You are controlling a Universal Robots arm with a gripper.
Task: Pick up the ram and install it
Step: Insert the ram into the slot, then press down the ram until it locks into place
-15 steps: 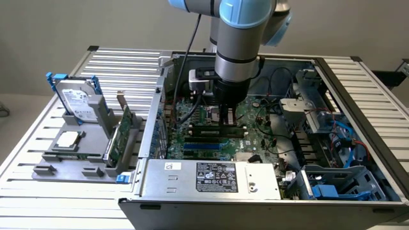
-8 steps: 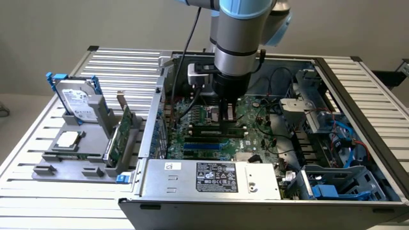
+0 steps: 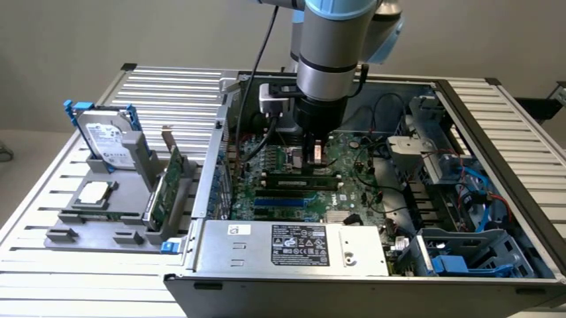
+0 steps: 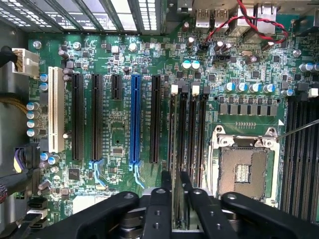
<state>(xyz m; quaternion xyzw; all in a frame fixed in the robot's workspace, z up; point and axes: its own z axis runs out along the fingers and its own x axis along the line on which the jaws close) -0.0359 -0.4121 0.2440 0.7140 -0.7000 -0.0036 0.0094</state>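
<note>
The open computer case (image 3: 208, 192) sits mid-table (image 3: 168, 86). It holds the motherboard (image 4: 114, 129), with the power supply (image 3: 292, 242) along its near edge. Inside, the gripper (image 4: 175, 175) is closing on the ram (image 4: 175, 206), which stands on edge in a memory slot (image 4: 192, 134) beside the CPU socket (image 4: 244, 167). A grey tray (image 3: 89, 222) at the table's edge carries a hard drive (image 3: 108, 139) and a green card (image 3: 168, 189). A black cable (image 3: 264, 53) hangs close beside the arm.

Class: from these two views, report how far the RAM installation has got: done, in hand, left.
Done: the ram is picked up, set edge-on in a memory slot. In hand: the jaws are closing on it beside the CPU socket. Left: it does not look seated yet.
</note>
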